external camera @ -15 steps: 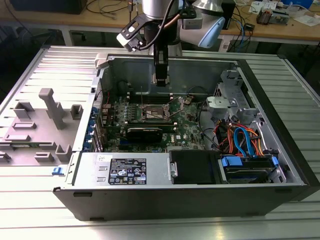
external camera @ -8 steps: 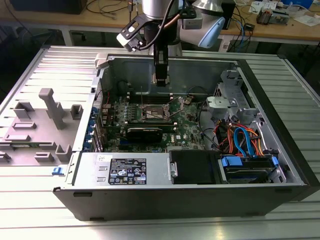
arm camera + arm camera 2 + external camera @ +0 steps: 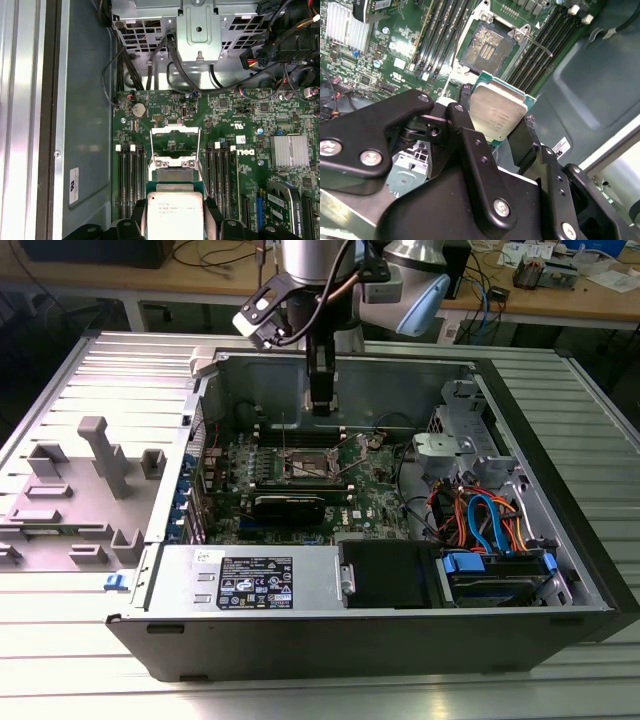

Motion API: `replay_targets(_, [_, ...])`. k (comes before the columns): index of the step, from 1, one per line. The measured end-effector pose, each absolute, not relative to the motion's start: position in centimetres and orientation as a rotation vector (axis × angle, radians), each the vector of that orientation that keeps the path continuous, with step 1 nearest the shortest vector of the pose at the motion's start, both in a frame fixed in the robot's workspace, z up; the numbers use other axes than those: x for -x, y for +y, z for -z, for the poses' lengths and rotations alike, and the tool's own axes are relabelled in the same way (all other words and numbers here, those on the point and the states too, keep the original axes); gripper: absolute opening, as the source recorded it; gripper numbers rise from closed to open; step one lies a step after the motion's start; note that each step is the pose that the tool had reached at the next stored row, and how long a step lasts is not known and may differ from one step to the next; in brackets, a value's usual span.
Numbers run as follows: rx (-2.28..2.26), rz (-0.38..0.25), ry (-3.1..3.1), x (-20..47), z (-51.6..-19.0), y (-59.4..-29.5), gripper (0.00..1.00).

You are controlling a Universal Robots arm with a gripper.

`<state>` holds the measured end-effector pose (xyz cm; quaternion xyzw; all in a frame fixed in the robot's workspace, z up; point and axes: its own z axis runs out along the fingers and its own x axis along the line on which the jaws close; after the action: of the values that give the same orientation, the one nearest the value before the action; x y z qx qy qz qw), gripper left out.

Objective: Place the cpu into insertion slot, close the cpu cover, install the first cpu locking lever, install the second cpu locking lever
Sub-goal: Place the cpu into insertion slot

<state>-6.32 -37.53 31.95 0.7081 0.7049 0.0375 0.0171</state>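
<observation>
My gripper (image 3: 495, 131) is shut on the cpu (image 3: 497, 111), a flat silver-topped square held by its two side edges between the black fingers (image 3: 465, 131). The cpu hangs above the green motherboard, just short of the insertion slot (image 3: 485, 47), whose dark pinned centre lies bare. In the first wrist view the cpu (image 3: 175, 216) sits in the gripper (image 3: 175, 220) with the insertion slot (image 3: 175, 175) just beyond it. The cpu cover (image 3: 175, 131) is swung open past the slot. In the exterior view the gripper (image 3: 320, 408) hovers over the insertion slot (image 3: 303, 466), inside the open computer case.
Black memory slots (image 3: 131, 180) flank the socket on both sides. A thin silver lever (image 3: 540, 46) stands free beside it. A drive cage (image 3: 445, 445) and bundled cables (image 3: 480, 515) fill the case on the exterior view's right. A grey fixture (image 3: 100, 455) lies outside on the exterior view's left.
</observation>
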Motion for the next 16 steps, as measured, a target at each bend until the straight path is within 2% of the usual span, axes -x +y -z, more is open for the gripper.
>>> replay_targets(16, [-2.149,-0.118,2.244,6.7,-29.7,-37.5,0.55])
